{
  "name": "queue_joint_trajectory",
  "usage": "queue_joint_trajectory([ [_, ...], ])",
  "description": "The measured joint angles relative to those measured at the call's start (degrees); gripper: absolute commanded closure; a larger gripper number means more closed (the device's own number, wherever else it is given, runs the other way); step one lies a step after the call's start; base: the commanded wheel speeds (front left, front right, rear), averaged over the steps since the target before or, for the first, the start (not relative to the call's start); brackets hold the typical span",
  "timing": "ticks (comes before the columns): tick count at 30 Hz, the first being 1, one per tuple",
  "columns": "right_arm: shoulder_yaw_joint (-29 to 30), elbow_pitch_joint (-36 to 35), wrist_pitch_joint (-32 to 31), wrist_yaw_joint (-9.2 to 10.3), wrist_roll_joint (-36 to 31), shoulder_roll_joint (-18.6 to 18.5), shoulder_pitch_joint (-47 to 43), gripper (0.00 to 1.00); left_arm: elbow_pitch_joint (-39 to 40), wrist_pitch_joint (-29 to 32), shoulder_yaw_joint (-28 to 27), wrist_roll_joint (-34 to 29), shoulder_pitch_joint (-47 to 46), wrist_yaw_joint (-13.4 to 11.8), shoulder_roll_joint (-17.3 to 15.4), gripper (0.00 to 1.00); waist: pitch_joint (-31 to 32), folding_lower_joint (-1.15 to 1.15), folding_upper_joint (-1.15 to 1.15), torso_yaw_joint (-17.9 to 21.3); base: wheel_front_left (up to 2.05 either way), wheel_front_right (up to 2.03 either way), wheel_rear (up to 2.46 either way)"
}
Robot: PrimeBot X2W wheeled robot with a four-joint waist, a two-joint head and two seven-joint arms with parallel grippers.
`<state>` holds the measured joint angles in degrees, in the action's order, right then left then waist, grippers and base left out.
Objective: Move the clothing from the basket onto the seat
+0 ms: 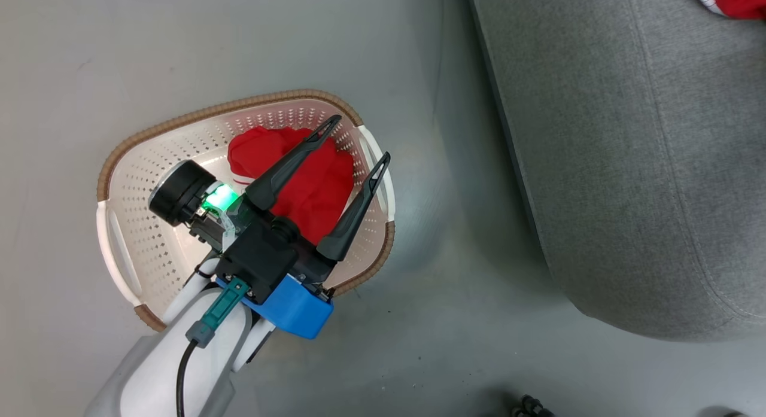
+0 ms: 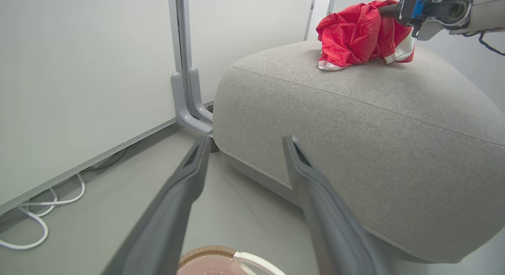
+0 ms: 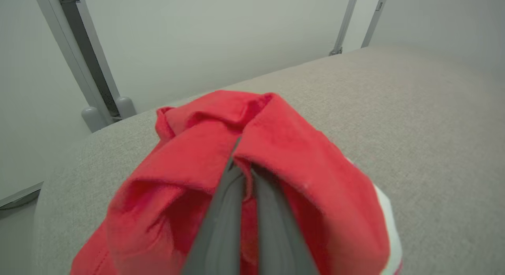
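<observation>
Head view: our left claw [image 1: 360,137] hangs spread wide over the red garment [image 1: 311,183] lying in the basket [image 1: 179,121]. Our right claw [image 3: 241,164], pressed together, pinches the other garment [image 3: 300,156], which rests on the seat [image 3: 414,109]. We judge this delivery nearly done; next, the right lets go and the left descends to pinch.

Nothing here can be read — no lettering, number, brand mark or sign is legible on the basket [image 1: 239,106], the seat [image 1: 628,166] or the clothing [image 1: 323,189].
</observation>
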<state>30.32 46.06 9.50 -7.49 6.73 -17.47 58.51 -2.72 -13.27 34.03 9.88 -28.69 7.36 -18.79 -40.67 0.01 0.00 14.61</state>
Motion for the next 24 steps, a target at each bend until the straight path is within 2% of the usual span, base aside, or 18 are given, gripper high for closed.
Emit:
queue_joint_trajectory([
  [10, 2.1, 8.4, 3.8, 0.0, -4.7, 0.3, 0.7, 0.99, 0.5, 0.7, 0.5, 0.4, 0.3, -0.3, -0.5, 0.0, 1.0, 0.0, 0.0, 0.0, 0.0, 0.0, 0.0],
  [11, 2.1, 8.7, 4.1, 0.0, -4.7, 0.3, 0.7, 0.61, 0.5, 0.7, 0.6, 0.5, 0.4, -0.4, -0.4, 0.0, 1.3, -0.01, 0.0, 0.0, 0.0, 0.0, 0.0],
  [12, 1.9, 9.0, 4.3, 0.0, -5.1, 0.3, 0.8, 0.12, 0.3, 0.6, 0.6, 0.7, 0.4, -0.5, -0.4, 0.0, 1.6, -0.01, 0.0, 0.0, 0.0, 0.0, 0.0],
  [13, 1.8, 9.2, 4.4, 0.0, -5.3, 0.3, 0.8, 0.0, 0.1, 0.6, 0.6, 0.7, 0.4, -0.5, -0.3, 0.0, 2.0, -0.01, 0.0, 0.0, 0.0, 0.0, 0.0],
  [24, 0.6, 11.5, 5.3, 0.0, -7.2, -0.4, -1.5, 0.0, -4.3, -1.0, 1.6, 2.8, 1.7, -0.5, 1.7, 0.0, 7.4, -0.01, 0.01, -0.7, 0.0, 0.0, 0.0],
])
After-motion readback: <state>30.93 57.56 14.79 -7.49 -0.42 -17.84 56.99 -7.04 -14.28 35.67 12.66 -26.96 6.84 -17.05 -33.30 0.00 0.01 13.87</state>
